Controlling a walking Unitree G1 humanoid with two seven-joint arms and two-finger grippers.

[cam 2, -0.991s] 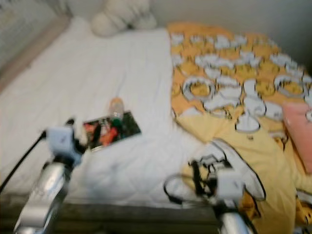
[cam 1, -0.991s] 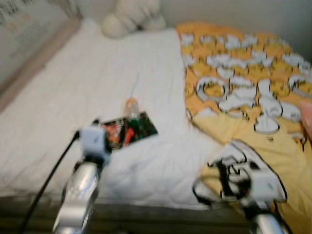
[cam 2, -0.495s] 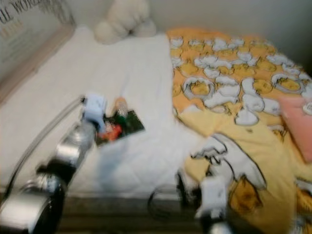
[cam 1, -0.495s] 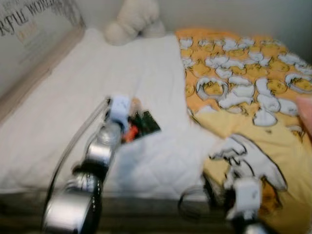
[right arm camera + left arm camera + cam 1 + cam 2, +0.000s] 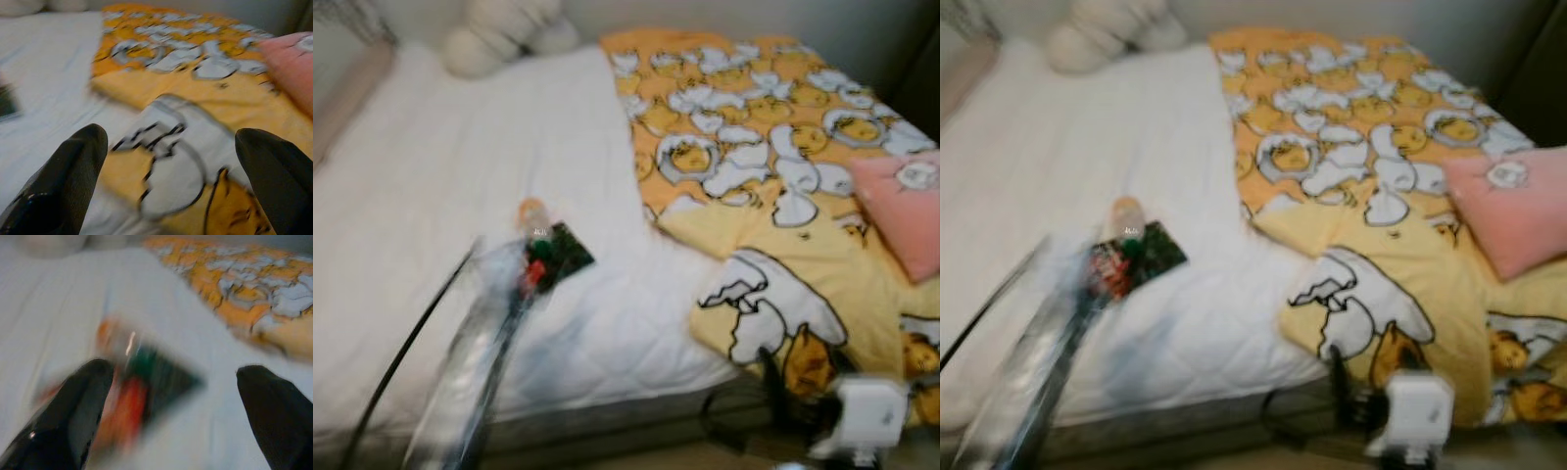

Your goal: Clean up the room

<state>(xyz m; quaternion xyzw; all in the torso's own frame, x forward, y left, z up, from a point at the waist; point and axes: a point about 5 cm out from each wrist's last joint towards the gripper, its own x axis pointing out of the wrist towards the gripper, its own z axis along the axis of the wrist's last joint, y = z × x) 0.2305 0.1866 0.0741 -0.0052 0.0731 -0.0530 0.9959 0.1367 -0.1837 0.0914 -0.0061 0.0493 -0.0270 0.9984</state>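
Left wrist view shows the left gripper (image 5: pixel 171 416) with jaws spread wide over the white bed (image 5: pixel 431 176); a dark snack packet (image 5: pixel 146 391) lies between and just ahead of them, a small orange-capped bottle (image 5: pixel 530 211) touching its far edge. The right gripper (image 5: pixel 171 181), jaws also apart, hangs above the yellow egg-print blanket (image 5: pixel 195 161), a pink pillow (image 5: pixel 1508 201) beyond it.

Soft daylight — heavy motion blur
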